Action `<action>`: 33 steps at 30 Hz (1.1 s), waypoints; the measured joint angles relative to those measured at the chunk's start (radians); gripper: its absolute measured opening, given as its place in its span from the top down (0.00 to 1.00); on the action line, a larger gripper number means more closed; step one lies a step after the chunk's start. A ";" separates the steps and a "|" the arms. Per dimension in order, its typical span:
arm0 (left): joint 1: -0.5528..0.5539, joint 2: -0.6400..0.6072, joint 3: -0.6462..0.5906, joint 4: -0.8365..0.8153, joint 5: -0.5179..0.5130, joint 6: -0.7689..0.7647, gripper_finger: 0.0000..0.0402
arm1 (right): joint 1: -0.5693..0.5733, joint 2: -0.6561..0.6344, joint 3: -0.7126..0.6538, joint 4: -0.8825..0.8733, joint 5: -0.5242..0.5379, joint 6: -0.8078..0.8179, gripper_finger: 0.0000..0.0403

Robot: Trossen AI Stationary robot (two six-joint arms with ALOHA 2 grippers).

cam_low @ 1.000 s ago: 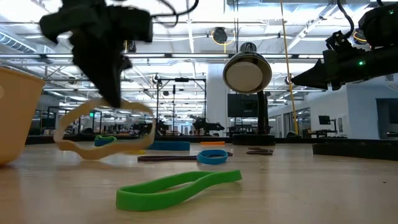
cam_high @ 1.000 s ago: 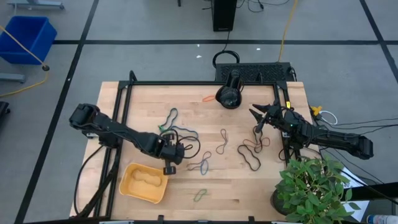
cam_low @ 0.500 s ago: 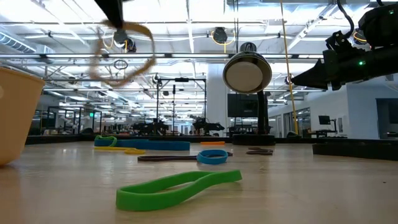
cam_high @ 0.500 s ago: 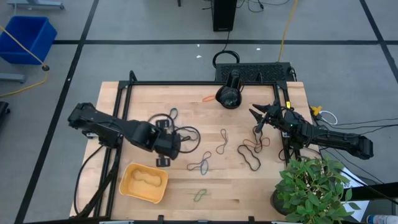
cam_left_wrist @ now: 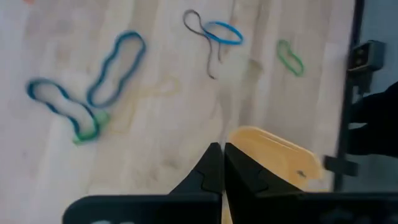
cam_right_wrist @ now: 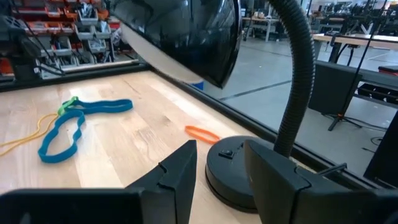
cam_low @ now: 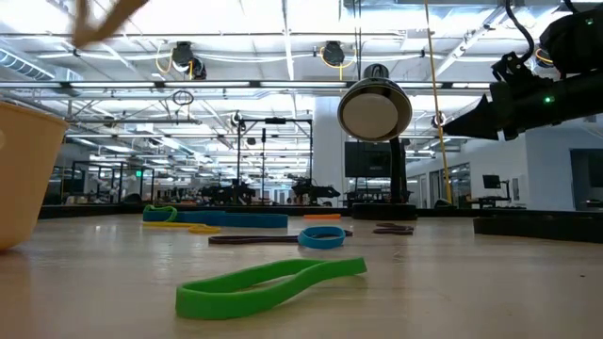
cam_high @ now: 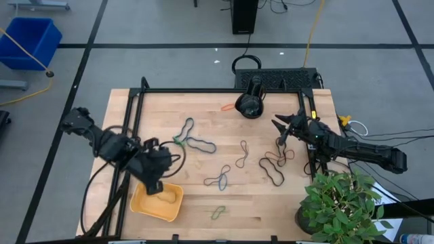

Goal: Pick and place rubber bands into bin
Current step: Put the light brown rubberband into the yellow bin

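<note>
1. High view: the left gripper [cam_high: 153,184] hangs over the near-left part of the table [cam_high: 291,203], at the far edge of the bin [cam_high: 157,200], fingers pressed together. A thin tan rubber band [cam_high: 178,157] loops beside the gripper; whether it is pinched cannot be told. The other rubber bands [cam_high: 218,179] lie scattered across the middle of the table. The right gripper [cam_high: 278,124] waits above the far-right part, fingers spread with nothing between them. A black gooseneck lamp [cam_high: 250,102] stands at the far edge, an orange band [cam_high: 226,107] just beside it. A potted plant [cam_high: 342,207] fills the near-right corner; a blue tub [cam_high: 28,42] sits on the floor, well apart.
2. Low view: a green band [cam_low: 268,281] lies nearest; the bin wall [cam_low: 19,174] rises at the left; the lamp head [cam_low: 374,111] blocks the middle of the room.
3. Left wrist view: the closed fingers [cam_left_wrist: 214,171] point over the bin rim [cam_left_wrist: 273,155]; blue bands [cam_left_wrist: 115,59] and a green one [cam_left_wrist: 290,57] lie on the wood.
4. Right wrist view: the spread fingers [cam_right_wrist: 180,171] flank the lamp base [cam_right_wrist: 233,171]; a blue band [cam_right_wrist: 68,130] lies beyond.
5. No readable writing in any view
</note>
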 joint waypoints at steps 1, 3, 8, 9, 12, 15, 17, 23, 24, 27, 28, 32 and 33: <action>-0.021 0.000 0.000 -0.010 0.001 -0.040 0.98 | 0.000 0.000 0.000 -0.005 0.000 0.000 0.68; -0.057 0.002 -0.008 -0.024 0.001 -0.111 0.99 | 0.000 0.000 0.000 -0.004 0.000 0.000 0.68; -0.124 0.005 -0.081 -0.024 -0.011 -0.264 0.98 | -0.001 0.000 0.000 -0.003 0.030 -0.008 0.68; -0.135 0.005 -0.103 -0.022 -0.016 -0.291 0.97 | 0.000 0.000 0.000 -0.001 0.046 -0.008 0.68; -0.160 0.005 -0.181 0.019 -0.014 -0.338 0.98 | -0.001 0.000 0.000 0.001 0.053 -0.008 0.68; -0.182 0.005 -0.257 0.102 -0.013 -0.363 0.99 | -0.001 0.000 0.000 0.001 0.053 -0.007 0.68; -0.194 0.005 -0.306 0.162 0.005 -0.373 0.97 | -0.001 0.000 0.000 0.002 0.053 -0.006 0.68; -0.224 0.005 -0.447 0.301 0.095 -0.438 0.99 | -0.001 0.000 0.000 0.002 0.053 -0.005 0.68; -0.228 0.005 -0.471 0.324 0.104 -0.453 0.99 | -0.001 0.000 0.000 0.002 0.053 -0.005 0.68; -0.237 0.005 -0.545 0.409 0.116 -0.478 0.96 | -0.001 0.000 0.000 0.002 0.053 -0.005 0.68; -0.237 0.005 -0.569 0.444 0.117 -0.478 0.95 | -0.001 0.000 0.000 0.002 0.053 -0.005 0.68; -0.237 0.005 -0.647 0.546 0.118 -0.473 0.97 | -0.001 0.000 0.000 0.002 0.053 -0.004 0.68; -0.237 0.005 -0.662 0.565 0.118 -0.473 0.98 | -0.001 0.000 0.000 0.002 0.053 -0.004 0.68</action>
